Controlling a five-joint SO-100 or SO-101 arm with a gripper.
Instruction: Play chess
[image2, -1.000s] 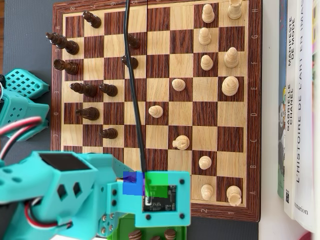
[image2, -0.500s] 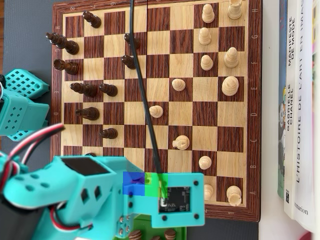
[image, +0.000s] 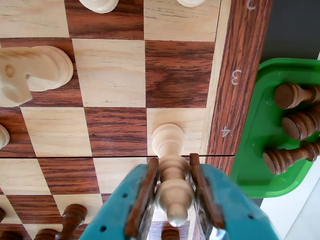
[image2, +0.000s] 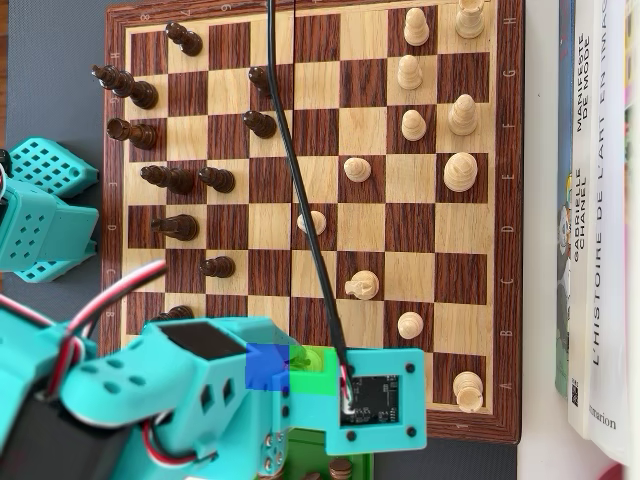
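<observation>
In the wrist view my gripper has its two brown-padded jaws pressed on either side of a light wooden chess piece with a small knob on top. The piece's base is over the light square beside the "4" mark on the board's border. I cannot tell whether the base rests on the square. In the overhead view the teal arm covers the board's lower edge, partly hiding the gripper and the held piece.
A light knight stands to the left, and dark pieces at the lower left. A green tray off the board holds captured dark pieces. Overhead, books lie to the right and a black cable crosses the board.
</observation>
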